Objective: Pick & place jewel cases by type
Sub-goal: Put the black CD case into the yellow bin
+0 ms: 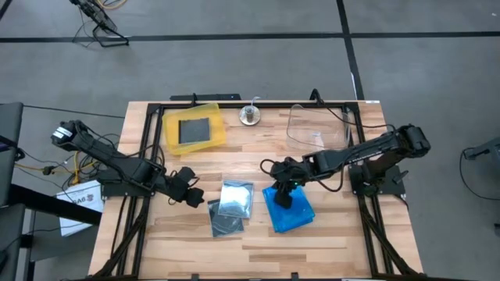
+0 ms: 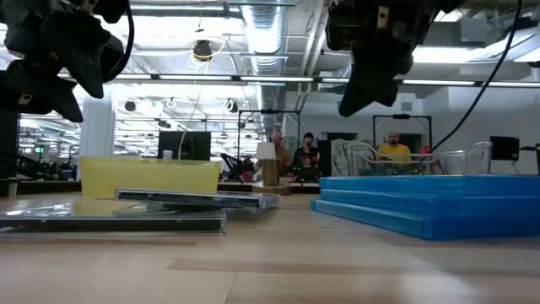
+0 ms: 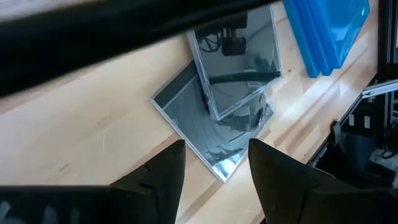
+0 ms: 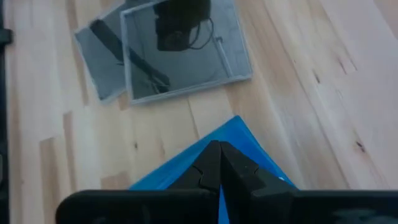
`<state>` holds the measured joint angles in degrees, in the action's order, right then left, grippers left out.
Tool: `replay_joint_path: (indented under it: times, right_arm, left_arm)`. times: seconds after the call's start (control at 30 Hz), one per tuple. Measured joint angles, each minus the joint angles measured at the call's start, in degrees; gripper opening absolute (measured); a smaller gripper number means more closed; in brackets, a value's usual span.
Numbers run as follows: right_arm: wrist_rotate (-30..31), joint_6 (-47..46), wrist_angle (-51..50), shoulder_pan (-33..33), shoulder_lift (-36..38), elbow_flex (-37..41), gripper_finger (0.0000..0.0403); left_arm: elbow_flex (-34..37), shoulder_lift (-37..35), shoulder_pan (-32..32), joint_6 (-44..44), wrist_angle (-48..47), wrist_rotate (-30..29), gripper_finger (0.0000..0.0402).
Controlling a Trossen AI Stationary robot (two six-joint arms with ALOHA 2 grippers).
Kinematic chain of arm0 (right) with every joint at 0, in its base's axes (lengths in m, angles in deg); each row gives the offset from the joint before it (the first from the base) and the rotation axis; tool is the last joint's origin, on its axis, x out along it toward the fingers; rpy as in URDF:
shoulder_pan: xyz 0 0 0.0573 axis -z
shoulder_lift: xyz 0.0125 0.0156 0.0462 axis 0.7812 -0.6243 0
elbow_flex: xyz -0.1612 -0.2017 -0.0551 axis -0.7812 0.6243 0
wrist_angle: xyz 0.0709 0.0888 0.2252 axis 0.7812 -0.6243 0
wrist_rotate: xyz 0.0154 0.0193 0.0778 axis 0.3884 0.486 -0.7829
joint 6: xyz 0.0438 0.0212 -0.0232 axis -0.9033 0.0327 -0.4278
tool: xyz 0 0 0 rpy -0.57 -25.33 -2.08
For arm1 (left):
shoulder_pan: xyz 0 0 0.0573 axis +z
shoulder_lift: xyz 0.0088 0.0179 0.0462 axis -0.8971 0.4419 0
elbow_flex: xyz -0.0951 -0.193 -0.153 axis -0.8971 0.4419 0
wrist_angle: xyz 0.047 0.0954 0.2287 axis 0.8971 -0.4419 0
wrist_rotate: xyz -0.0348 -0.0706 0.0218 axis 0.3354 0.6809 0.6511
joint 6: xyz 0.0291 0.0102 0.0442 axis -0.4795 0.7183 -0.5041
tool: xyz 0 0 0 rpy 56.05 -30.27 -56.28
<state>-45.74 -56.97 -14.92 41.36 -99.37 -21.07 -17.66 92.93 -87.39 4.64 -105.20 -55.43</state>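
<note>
While the left gripper (image 3: 211, 165) sat spread open beside the grey cases (image 1: 231, 205), the right gripper (image 4: 219, 163) hovered pinched shut, empty, over the blue cases (image 1: 289, 209).

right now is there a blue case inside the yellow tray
No, the yellow tray holds only a grey case; the blue cases lie on the table under the right tool.

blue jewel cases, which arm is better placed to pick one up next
Right. The right claw hovers directly over the blue jewel cases, fingers shut. The left claw, open, sits beside the grey jewel cases instead, farther from the blue stack.
</note>
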Motion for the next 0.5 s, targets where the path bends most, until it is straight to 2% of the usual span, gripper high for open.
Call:
replay_joint_path:
  times: [0.33, 0.5]
  right_arm:
    - [-2.2, -0.3, 0.3, 0.0, 0.0, 0.0, 0.0]
    - [-2.2, -6.5, 1.8, 0.0, 0.0, 0.0, 0.0]
  left_arm:
    - [0.0, 0.0, -0.5, -0.5, -0.1, -0.2, 0.0169]
    - [0.0, 0.0, -2.0, -0.9, -0.5, -0.6, 0.0169]
